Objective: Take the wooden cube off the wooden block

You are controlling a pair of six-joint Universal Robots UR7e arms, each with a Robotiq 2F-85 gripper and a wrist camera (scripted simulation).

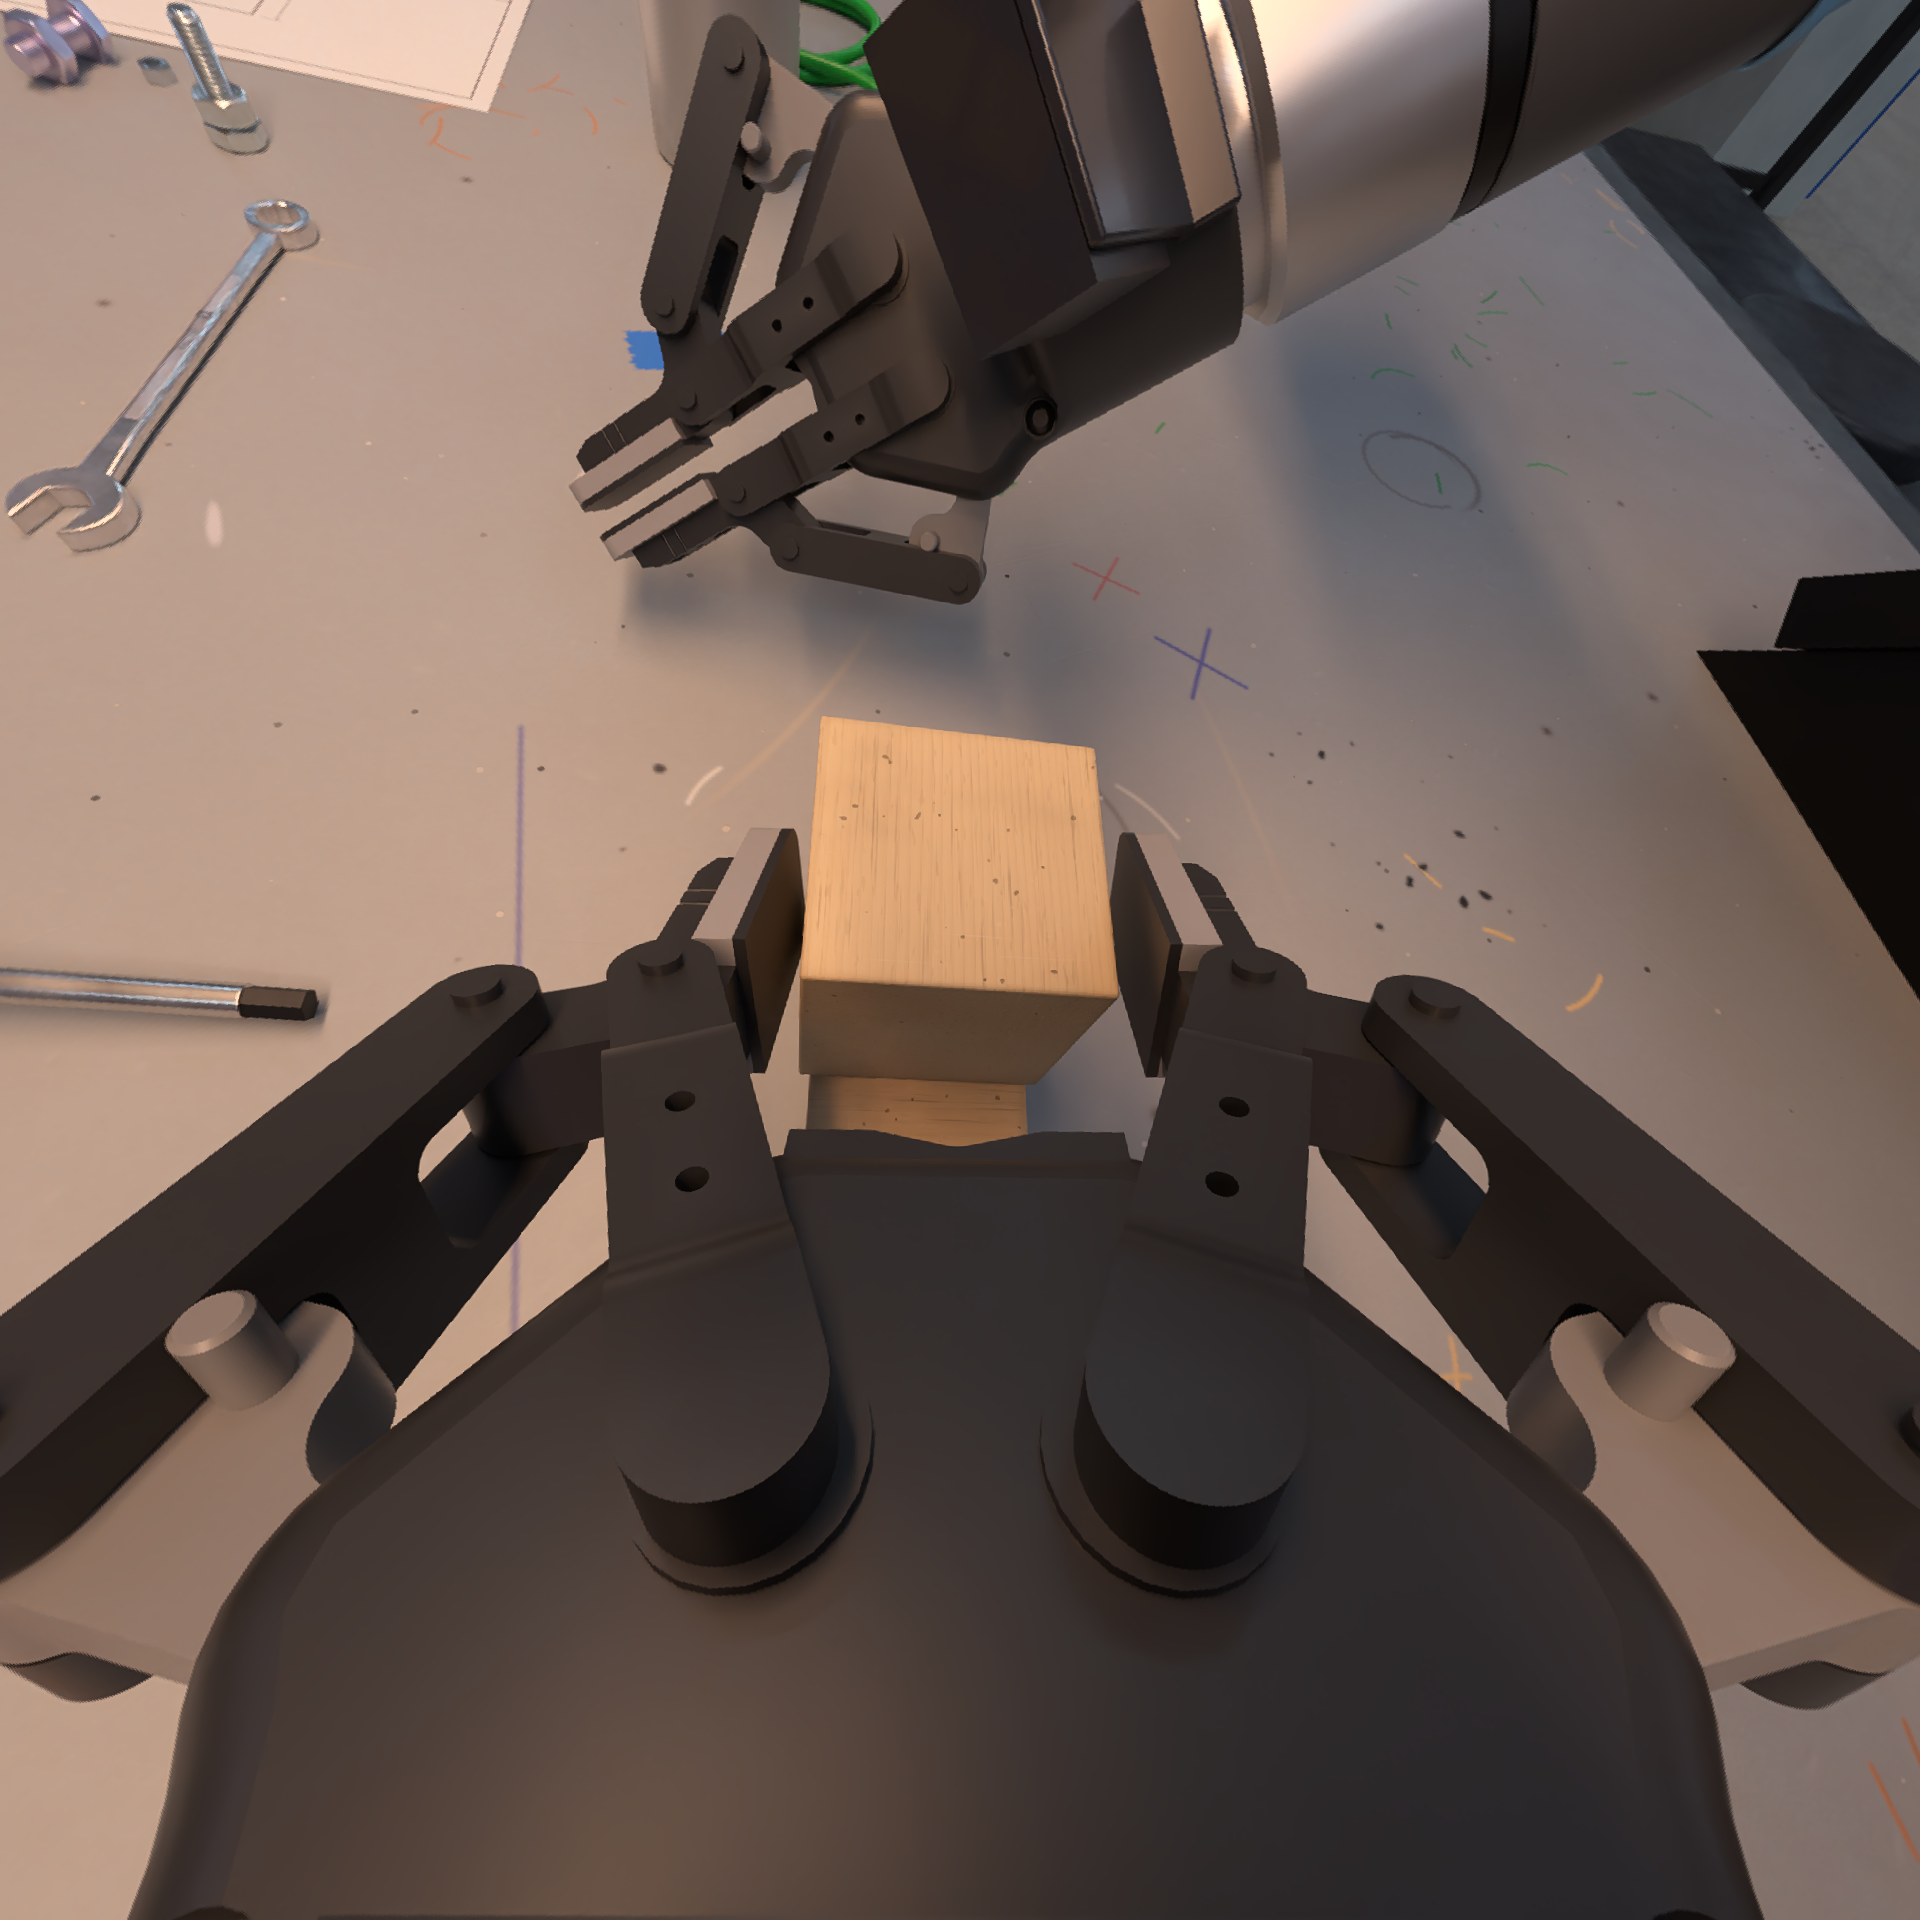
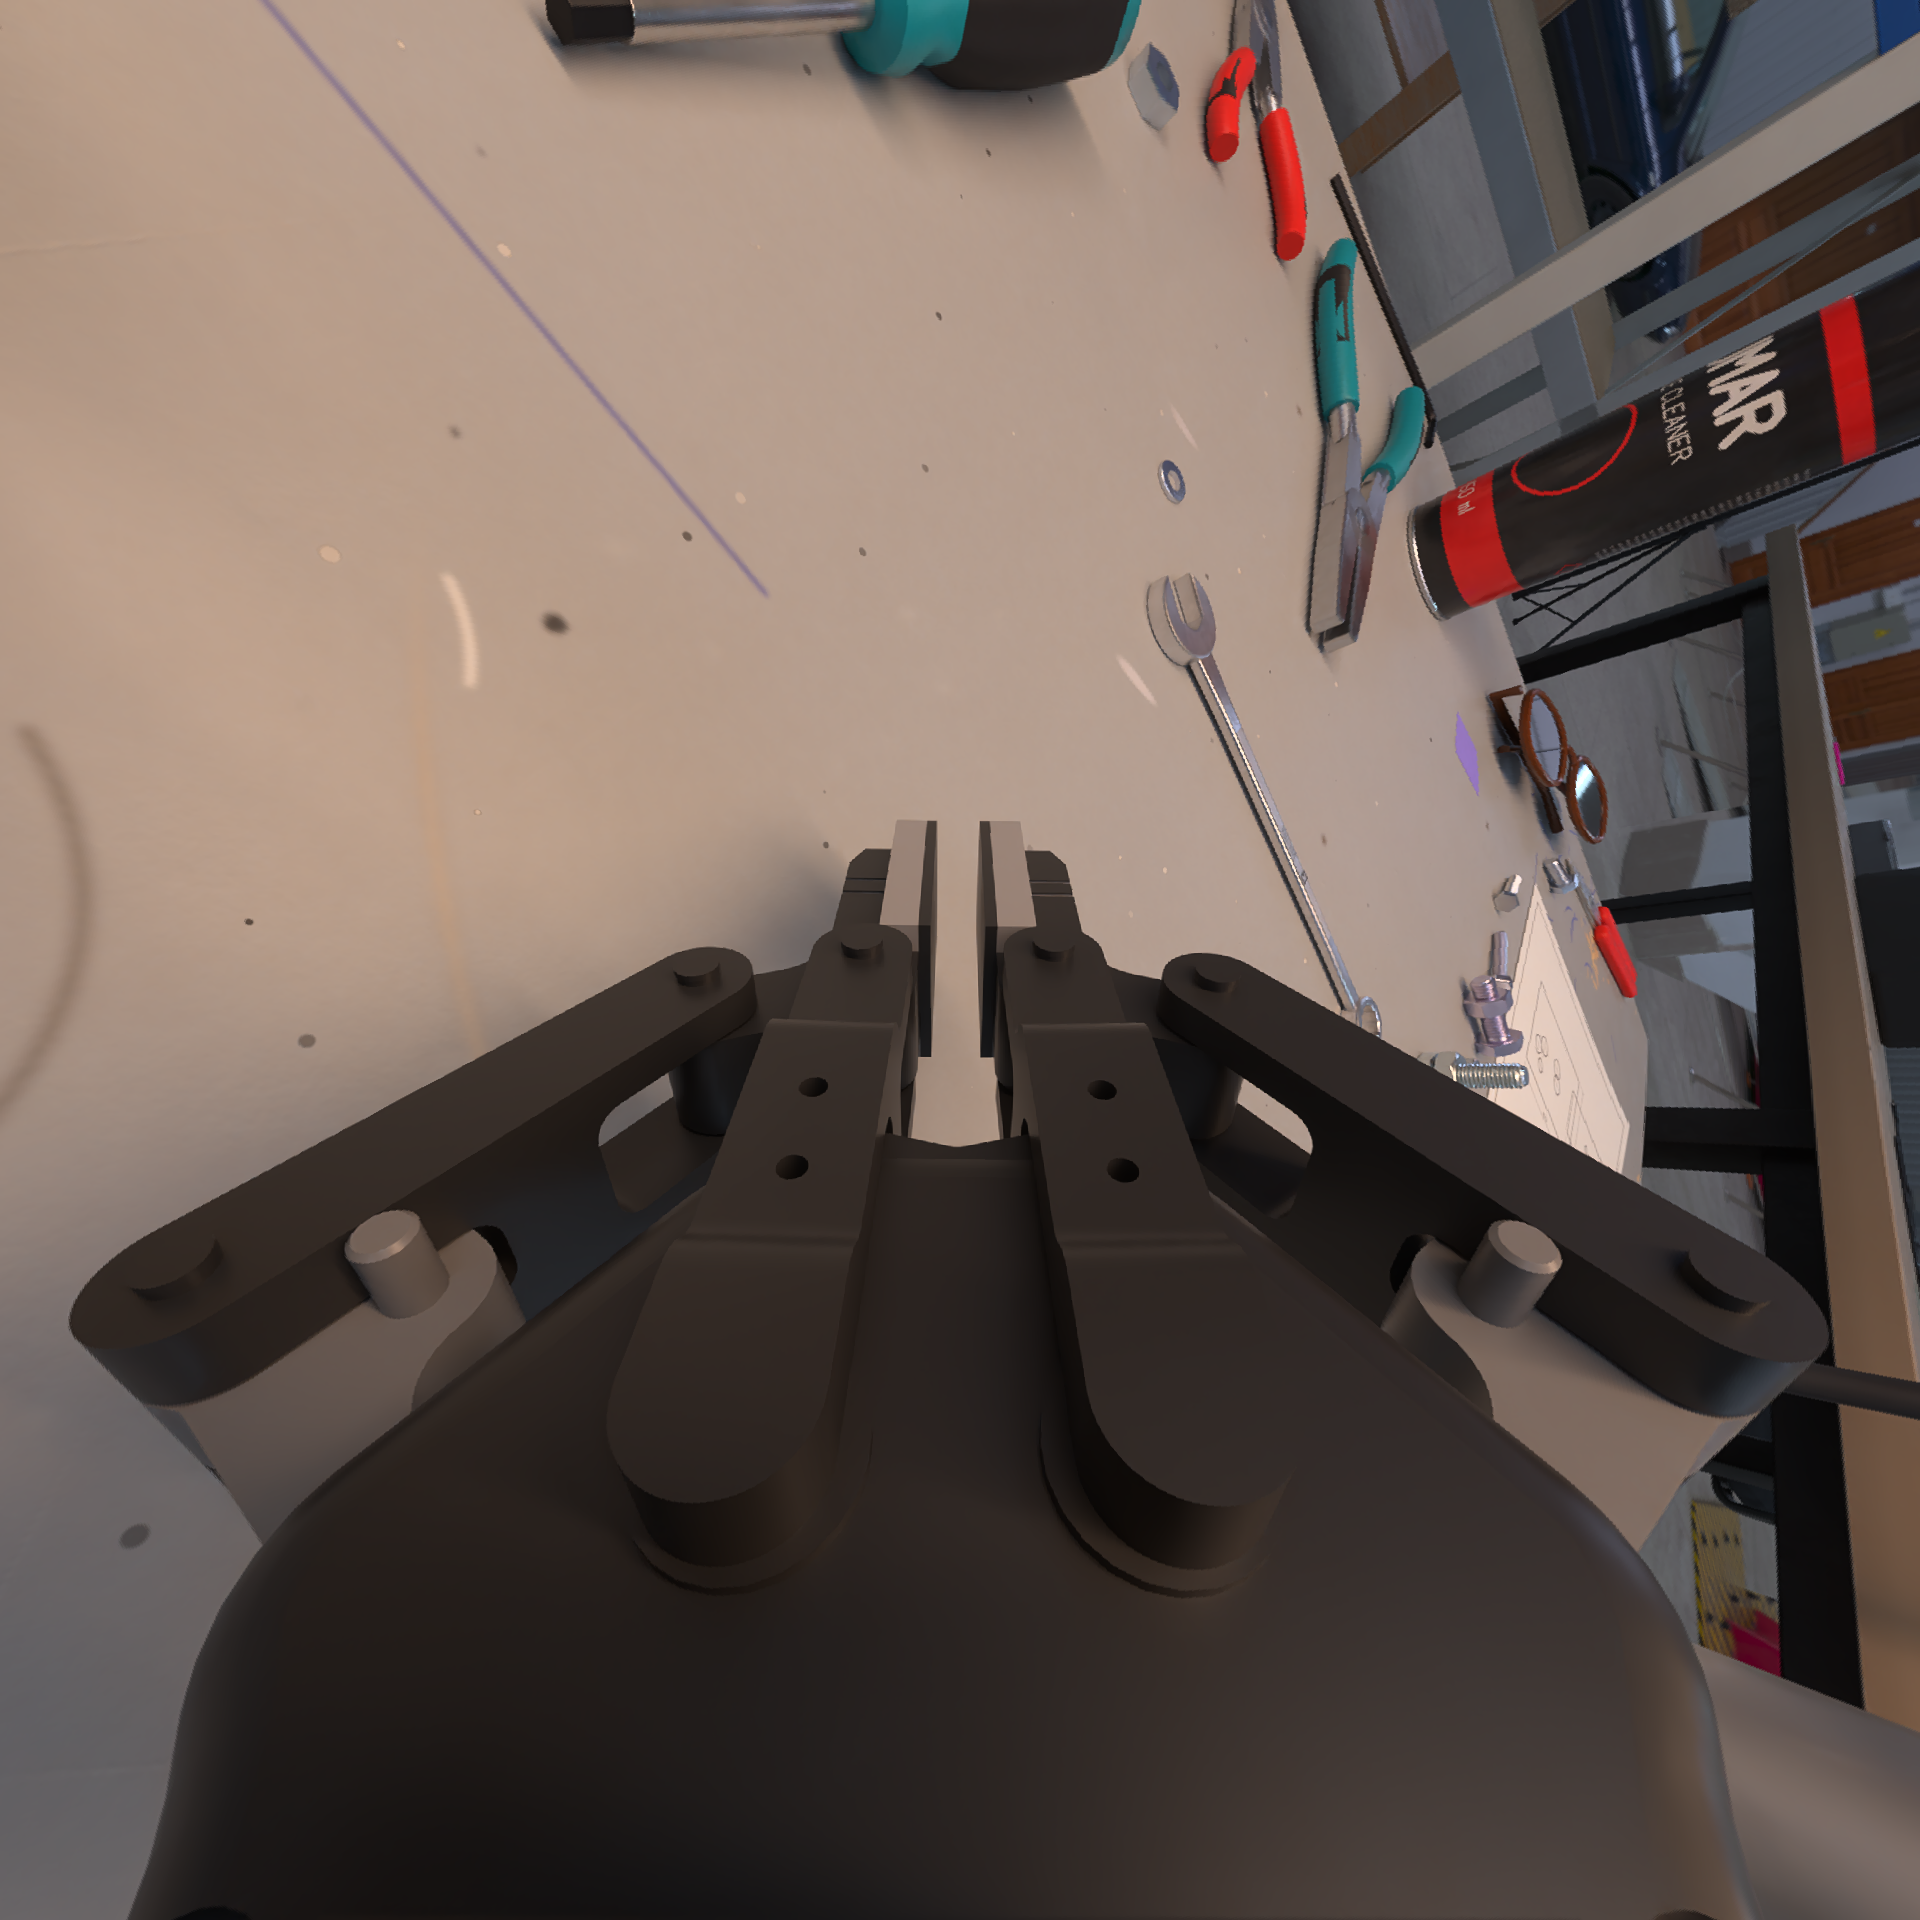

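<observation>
In the left wrist view, a pale wooden cube point(image 1: 951, 862) sits between the fingers of my left gripper point(image 1: 956, 862). Both pads stand open at its left and right sides. Under it, a strip of the wooden block point(image 1: 920, 1117) shows, mostly hidden by the cube and the gripper's body; I cannot tell whether the two touch. My right gripper point(image 1: 644, 509) hangs beyond the cube, low over the table, tips pointing left, empty. In the right wrist view, the right gripper point(image 2: 957, 831) has its pads nearly together with nothing between them. The cube and block do not show there.
A spanner point(image 1: 156, 384), a bolt point(image 1: 213, 83) and a metal rod point(image 1: 156, 992) lie to the left. A dark box point(image 1: 1849, 779) stands at the right edge. The right wrist view shows the spanner point(image 2: 1247, 790), teal pliers point(image 2: 1351, 447), a spray can point(image 2: 1662, 447) and glasses point(image 2: 1558, 769).
</observation>
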